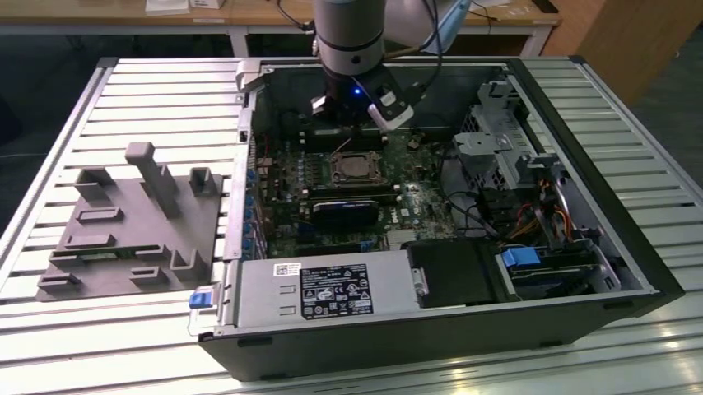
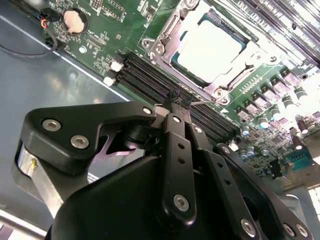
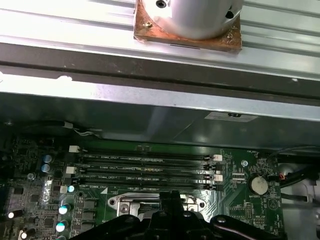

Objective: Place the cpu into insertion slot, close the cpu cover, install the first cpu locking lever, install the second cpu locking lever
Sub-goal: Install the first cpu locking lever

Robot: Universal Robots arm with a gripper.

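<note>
The cpu point(image 2: 210, 47), a pale silver square, lies in the insertion slot point(image 2: 223, 93) on the green board. The cpu cover point(image 2: 167, 31), a silver frame, lies flat around it. A thin wire locking lever point(image 2: 200, 102) slants up from the slot's corner over the memory slots. My gripper point(image 2: 178, 99) has its black fingers shut together, tips at the lever's end; whether they pinch it is unclear. In the exterior view the gripper point(image 1: 354, 123) hangs just behind the cpu point(image 1: 354, 167), inside the open computer case. In the first wrist view the gripper point(image 3: 170, 202) is over the slot's edge point(image 3: 127, 203).
Long black memory slots point(image 3: 145, 167) lie between the slot and the case wall point(image 3: 150, 112). A coin battery point(image 3: 258, 185) sits on the board. The power supply point(image 1: 329, 292) and drive cages point(image 1: 516, 156) crowd the case. A grey fixture point(image 1: 132, 222) stands on the slatted table.
</note>
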